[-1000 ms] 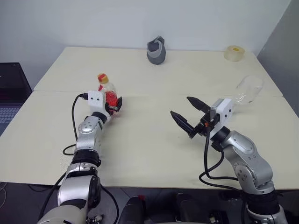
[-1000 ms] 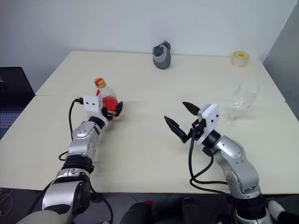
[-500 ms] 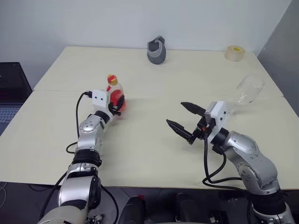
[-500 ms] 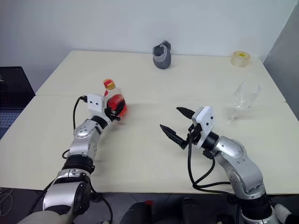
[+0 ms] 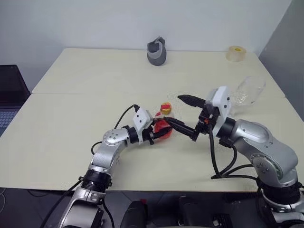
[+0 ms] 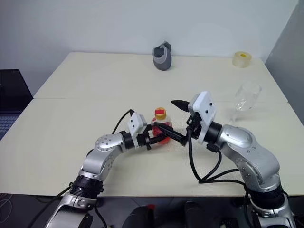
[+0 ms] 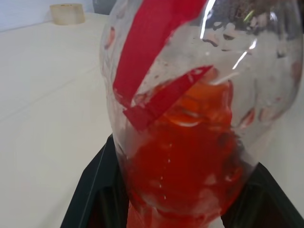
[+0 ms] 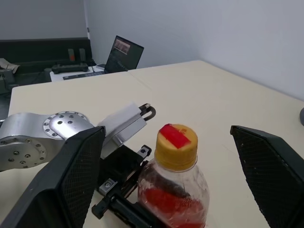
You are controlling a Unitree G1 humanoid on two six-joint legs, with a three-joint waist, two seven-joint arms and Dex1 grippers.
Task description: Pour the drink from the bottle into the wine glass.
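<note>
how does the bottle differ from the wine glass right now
The bottle holds red drink; the wine glass looks empty. The bottle wears a yellow cap and sits gripped in the left gripper, while the wine glass is open-topped and stands alone off to the right. The bottle is squat and rounded; the wine glass rises on a thin stem. Both are clear and upright.
</note>
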